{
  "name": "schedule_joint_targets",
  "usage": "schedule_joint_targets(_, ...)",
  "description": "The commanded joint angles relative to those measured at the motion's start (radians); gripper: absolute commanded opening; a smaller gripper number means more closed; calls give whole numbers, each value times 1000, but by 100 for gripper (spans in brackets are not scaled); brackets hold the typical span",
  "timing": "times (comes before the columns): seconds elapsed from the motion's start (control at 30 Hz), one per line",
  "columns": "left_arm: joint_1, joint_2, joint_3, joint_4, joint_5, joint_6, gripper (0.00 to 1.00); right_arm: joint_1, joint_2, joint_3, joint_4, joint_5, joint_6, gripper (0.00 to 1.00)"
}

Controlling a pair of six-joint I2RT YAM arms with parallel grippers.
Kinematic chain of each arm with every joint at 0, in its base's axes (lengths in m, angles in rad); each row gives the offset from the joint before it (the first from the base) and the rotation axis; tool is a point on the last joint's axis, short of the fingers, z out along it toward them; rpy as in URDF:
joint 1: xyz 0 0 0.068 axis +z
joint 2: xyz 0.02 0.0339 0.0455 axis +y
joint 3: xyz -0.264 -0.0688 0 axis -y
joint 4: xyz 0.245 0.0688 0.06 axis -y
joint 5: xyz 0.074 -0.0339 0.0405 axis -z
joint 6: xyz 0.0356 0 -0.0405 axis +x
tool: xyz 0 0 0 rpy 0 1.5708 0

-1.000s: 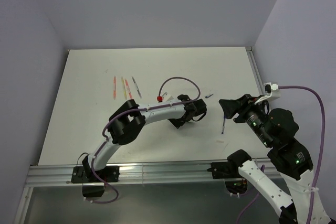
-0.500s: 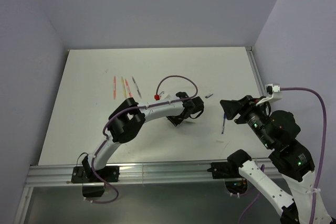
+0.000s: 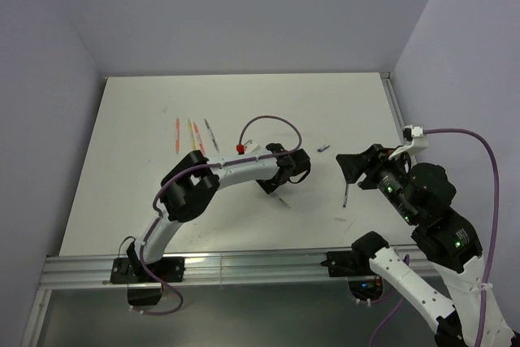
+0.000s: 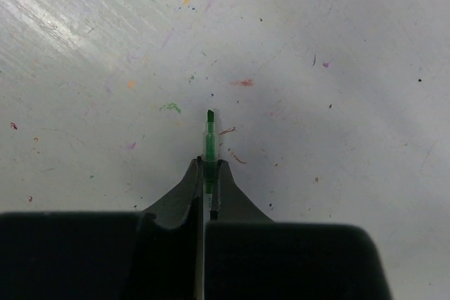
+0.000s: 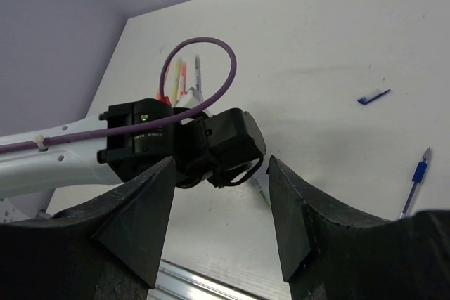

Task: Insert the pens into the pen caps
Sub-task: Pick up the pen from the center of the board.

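- Left jaws clenched on the green pen (image 4: pixel 209 138), tip poking out over the bench (image 4: pixel 337 68).
- Right jaws released, spread wide, grasping nothing.

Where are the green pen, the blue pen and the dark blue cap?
green pen (image 4: pixel 209 144): left wrist view, on the green barrel just behind its tip.
blue pen (image 5: pixel 417 176): right wrist view, on its blue section.
dark blue cap (image 5: pixel 373 96): right wrist view, at mid-length.
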Motion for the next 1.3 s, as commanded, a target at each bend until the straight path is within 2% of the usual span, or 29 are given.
schedule_joint_targets(0.0, 13, 50, -83, 53, 15, 56, 0, 8, 40, 38, 5, -11, -16, 63)
schedule_joint_targets(0.2, 51, -108, -163, 158, -46, 232, 0, 9, 95, 41, 35, -89, -16, 62)
schedule_joint_targets(0.37, 80, -307, -264, 270, -103, 373, 0, 6, 135, 32, 70, -157, -13, 62)
schedule_joint_targets(0.57, 96, -525, -345, 461, -80, 541, 0, 6, 167, -52, 173, -255, 19, 62)
schedule_joint_targets(0.73, 97, -692, -411, 666, 7, 674, 0, 5, 218, -132, 317, -394, 54, 61)
schedule_joint_targets(1.0, 87, -810, -500, 897, 84, 740, 0, 5, 309, -197, 514, -500, 96, 61)
schedule_joint_targets(1.17, 79, -826, -511, 935, 110, 751, 0, 6, 356, -220, 590, -543, 136, 61)
schedule_joint_targets(1.27, 77, -841, -526, 968, 130, 756, 0, 12, 382, -218, 581, -531, 129, 61)
